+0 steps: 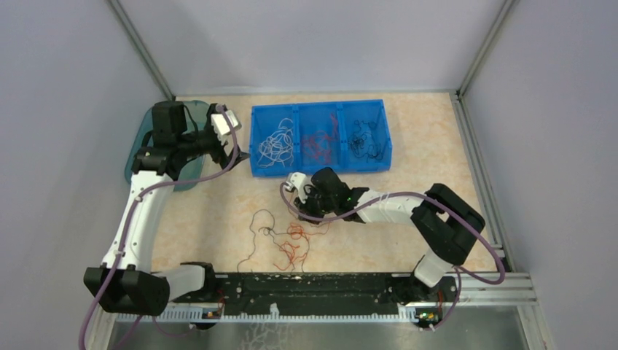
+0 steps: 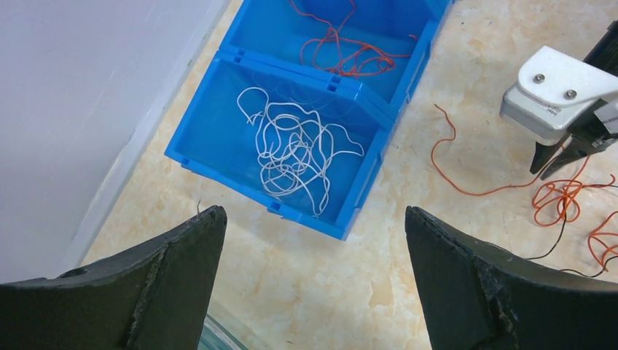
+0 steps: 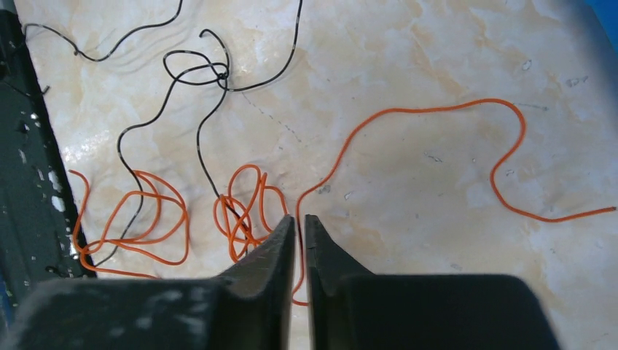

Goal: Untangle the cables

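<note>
Cables (image 1: 288, 244) are sprawling over the marbled tabletop (image 1: 423, 146) near the blue bin (image 1: 321, 104); my right gripper (image 3: 299, 219) is pinching an orange strand (image 3: 437, 109) (left gripper (image 2: 313, 211) gaping).

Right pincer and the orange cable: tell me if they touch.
Touching. Right wrist view: the orange cable runs into the shut right pincer, pinched between its fingertips.

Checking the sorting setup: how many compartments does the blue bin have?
3, side by side: left compartment holds white cables, middle compartment orange-red cables, right compartment black cables.
</note>
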You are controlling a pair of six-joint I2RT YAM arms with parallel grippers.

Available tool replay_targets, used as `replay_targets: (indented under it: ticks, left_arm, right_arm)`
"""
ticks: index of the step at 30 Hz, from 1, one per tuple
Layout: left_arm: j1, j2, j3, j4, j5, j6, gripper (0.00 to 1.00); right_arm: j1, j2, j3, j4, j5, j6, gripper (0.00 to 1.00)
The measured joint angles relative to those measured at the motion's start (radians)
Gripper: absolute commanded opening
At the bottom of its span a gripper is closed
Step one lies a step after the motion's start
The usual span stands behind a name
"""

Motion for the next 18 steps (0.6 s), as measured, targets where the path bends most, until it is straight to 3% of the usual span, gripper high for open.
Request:
replay_targets:
  ticks: [8, 14, 18]
  left_arm:
    - [0.000, -0.019, 0.000, -0.007, 0.009, 0.029, 0.97]
    - [0.000, -0.020, 0.000, -0.011, 0.029, 0.034, 0.96]
    - [0.000, -0.020, 0.000, -0.015, 0.041, 0.034, 0.96]
  right_arm:
    - [-0.009, -0.052, -0.025, 0.000, -0.042, 0.024, 0.29]
    - [-0.009, -0.053, -0.064, 0.001, -0.017, 0.043, 0.20]
    - [-0.009, -0.053, -0.076, 0.003, 0.006, 0.053, 0.00]
